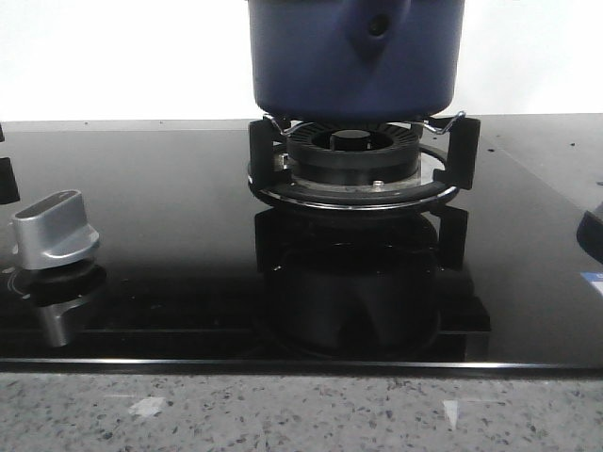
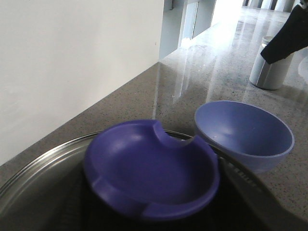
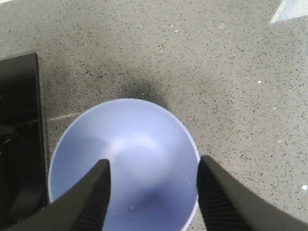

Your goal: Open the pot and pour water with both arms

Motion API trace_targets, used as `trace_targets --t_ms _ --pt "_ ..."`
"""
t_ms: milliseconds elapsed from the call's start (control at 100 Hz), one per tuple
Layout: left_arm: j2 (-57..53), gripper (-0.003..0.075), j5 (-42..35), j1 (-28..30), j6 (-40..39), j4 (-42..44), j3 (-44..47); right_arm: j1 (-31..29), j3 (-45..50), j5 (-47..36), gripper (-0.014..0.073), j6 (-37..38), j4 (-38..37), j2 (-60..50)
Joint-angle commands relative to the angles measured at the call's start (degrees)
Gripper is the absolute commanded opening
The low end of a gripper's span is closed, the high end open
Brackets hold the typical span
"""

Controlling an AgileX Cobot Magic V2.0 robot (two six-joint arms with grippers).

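Observation:
The dark blue pot (image 1: 356, 56) sits on the black burner (image 1: 353, 160) at the back middle of the stove; its top is cut off by the frame. In the left wrist view the pot lid's steel rim (image 2: 33, 168) and its dish-shaped blue knob (image 2: 151, 168) fill the lower part of the frame. My left gripper (image 2: 154, 211) is closed around the knob, and a dark finger (image 2: 243, 175) shows on each side of it. My right gripper (image 3: 151, 192) is open, its fingers hanging over a light blue bowl (image 3: 130, 149) on the counter. That bowl also shows in the left wrist view (image 2: 243, 132), right beside the lid.
A silver knob (image 1: 55, 231) stands on the black glass stove top (image 1: 170, 188) at the left. A white cup (image 2: 272, 67) stands on the speckled counter (image 3: 216, 57) beyond the bowl. The stove's edge (image 3: 19, 120) lies close to the bowl. A dark shape (image 1: 592, 235) shows at the right edge.

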Motion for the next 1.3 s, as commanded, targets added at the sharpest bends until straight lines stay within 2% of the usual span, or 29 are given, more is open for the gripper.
trace_targets --t_ms 0,290,360,510,600,830,1060,1150,1270,1290 --pt "-3.06 0.0305 2.01 -0.65 0.39 -4.02 -1.97 -0.36 -1.86 -2.28 0.0363 0.05 0.98 -1.92" --pt "-3.06 0.0313 2.01 -0.65 0.39 -3.61 -1.97 -0.36 -1.86 -2.28 0.0363 0.05 0.98 -1.92" --pt "-3.06 0.0365 1.59 -0.65 0.39 -3.18 -1.97 -0.36 -1.86 -2.28 0.0363 0.05 0.98 -1.92" --pt "-3.16 0.0578 1.71 -0.55 0.39 -2.91 -1.97 -0.36 -1.86 -2.28 0.0363 0.05 0.98 -1.92" --pt "-3.55 0.0619 3.48 0.42 0.39 -3.06 -1.97 -0.36 -1.86 -2.28 0.0363 0.05 0.98 -1.92" --pt "-9.16 0.0619 9.85 6.92 0.02 -5.44 -1.97 -0.36 -1.86 -2.28 0.0363 0.05 1.43 -1.92" --pt "-17.76 0.0613 13.92 16.33 -1.56 -5.66 -1.97 -0.36 -1.86 -2.39 0.0344 -0.58 9.89 -2.48" --pt "-20.90 0.0547 13.78 19.64 -6.00 -5.17 -1.97 -0.36 -1.86 -2.62 0.0257 -3.26 14.85 -3.61" --pt "-24.44 0.0354 13.69 24.35 -11.66 -2.57 -1.97 -0.25 -1.86 -3.45 0.0076 -7.59 23.98 -5.38" --pt "-24.80 0.0315 13.69 25.11 -12.36 -1.89 -1.97 -0.25 -1.86 -3.67 0.0025 -8.94 26.42 -5.90"
